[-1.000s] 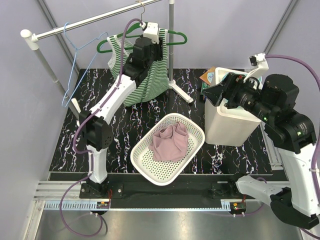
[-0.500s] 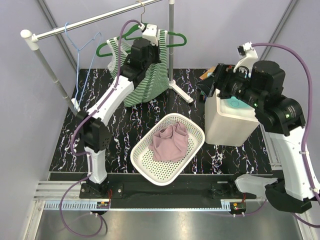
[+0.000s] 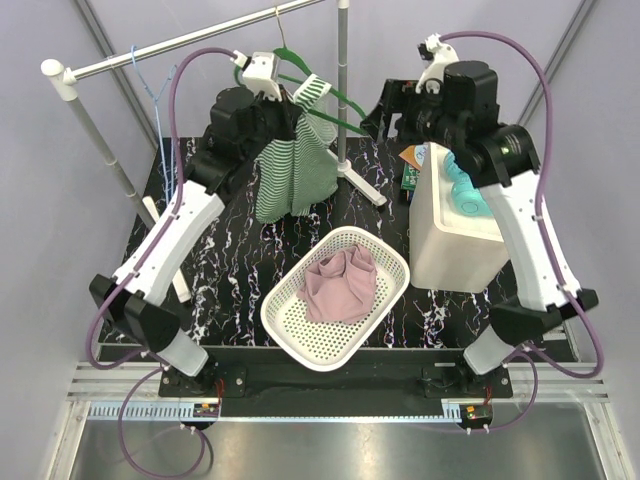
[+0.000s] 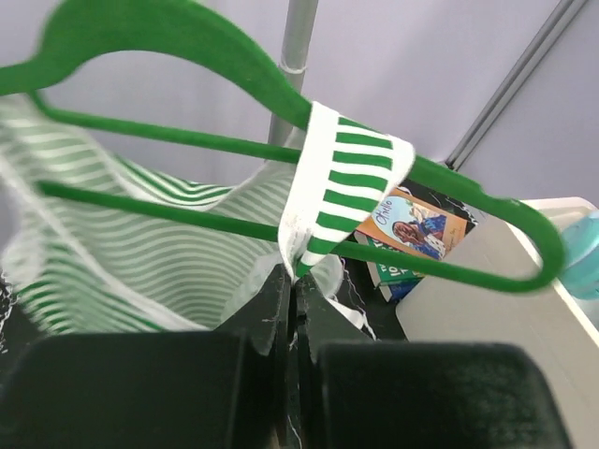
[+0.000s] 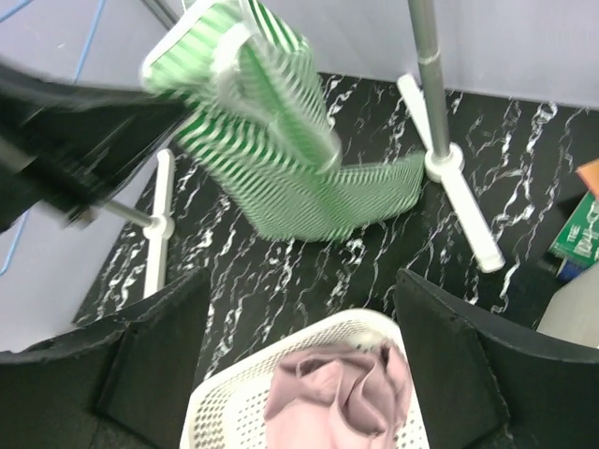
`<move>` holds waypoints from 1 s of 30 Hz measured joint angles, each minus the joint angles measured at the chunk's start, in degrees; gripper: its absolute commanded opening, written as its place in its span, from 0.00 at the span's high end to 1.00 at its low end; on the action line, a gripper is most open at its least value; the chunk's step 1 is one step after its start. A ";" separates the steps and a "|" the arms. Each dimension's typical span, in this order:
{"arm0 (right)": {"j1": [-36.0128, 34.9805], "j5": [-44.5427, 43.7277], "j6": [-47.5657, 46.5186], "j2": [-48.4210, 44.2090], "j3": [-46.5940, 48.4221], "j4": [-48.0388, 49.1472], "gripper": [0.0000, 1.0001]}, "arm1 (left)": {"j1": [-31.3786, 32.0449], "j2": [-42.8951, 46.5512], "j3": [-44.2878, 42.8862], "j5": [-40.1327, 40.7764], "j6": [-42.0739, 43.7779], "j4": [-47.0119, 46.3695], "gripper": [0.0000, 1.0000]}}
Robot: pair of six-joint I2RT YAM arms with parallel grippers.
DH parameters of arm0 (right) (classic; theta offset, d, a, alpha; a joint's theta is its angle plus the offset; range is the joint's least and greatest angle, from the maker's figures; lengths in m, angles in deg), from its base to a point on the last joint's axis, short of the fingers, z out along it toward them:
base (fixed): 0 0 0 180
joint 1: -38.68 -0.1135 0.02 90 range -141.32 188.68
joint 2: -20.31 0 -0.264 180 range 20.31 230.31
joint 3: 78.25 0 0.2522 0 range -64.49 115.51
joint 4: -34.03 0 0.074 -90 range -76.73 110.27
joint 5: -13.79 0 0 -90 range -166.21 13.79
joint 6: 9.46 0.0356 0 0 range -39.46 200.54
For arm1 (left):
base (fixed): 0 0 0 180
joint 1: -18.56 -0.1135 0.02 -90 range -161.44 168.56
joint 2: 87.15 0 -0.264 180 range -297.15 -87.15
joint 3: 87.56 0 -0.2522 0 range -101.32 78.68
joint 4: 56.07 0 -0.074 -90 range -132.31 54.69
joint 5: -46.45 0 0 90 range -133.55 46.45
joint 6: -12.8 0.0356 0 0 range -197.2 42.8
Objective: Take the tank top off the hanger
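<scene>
A green-and-white striped tank top [image 3: 288, 170] hangs on a green hanger [image 3: 345, 103] from the rail. It also shows in the left wrist view [image 4: 112, 253] and the right wrist view [image 5: 281, 159]. My left gripper [image 3: 290, 95] is shut on the tank top's right strap [image 4: 346, 182], which lies over the hanger's arm [image 4: 468, 192]. My right gripper [image 3: 385, 108] is open and empty, raised near the vertical pole [image 3: 342, 60], to the right of the hanger. In its own view the open fingers [image 5: 150, 346] frame the basket below.
A white basket [image 3: 285, 325] with a pink garment [image 3: 340, 283] sits at table centre. A white bin [image 3: 450, 255] stands at the right, books [image 3: 412, 165] behind it. An empty blue hanger [image 3: 160, 85] hangs at the left. The rack's foot [image 3: 365, 185] lies to the right of the tank top.
My left gripper has risen and closed on the strap; the tank top has bunched narrower. My right arm has swung up and left towards the pole.
</scene>
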 measured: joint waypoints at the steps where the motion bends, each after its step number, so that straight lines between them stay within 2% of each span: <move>1: 0.17 -0.04 -0.81 1.75 1.62 0.11 0.12 | 0.00 1.14 1.03 -0.09 -0.15 -0.09 1.00; 9: 3.08 7.32 -3.17 13.86 15.15 0.63 0.14 | -0.07 6.34 7.78 -1.14 -0.37 1.07 1.00; 14: 2.73 13.09 -2.84 16.28 18.08 0.79 0.16 | -0.11 6.58 8.20 -1.36 -0.31 1.84 1.00; 23: -1.40 15.87 1.38 19.85 25.18 1.40 0.20 | -0.13 7.39 9.70 -1.42 -0.33 1.64 1.00; 27: -2.93 15.96 1.79 21.59 25.49 1.57 0.26 | -0.20 7.43 9.70 -1.44 -0.35 1.62 1.00; 30: -3.69 15.91 2.12 23.17 25.49 1.49 0.36 | -0.22 7.43 9.70 -1.44 -0.37 1.62 1.00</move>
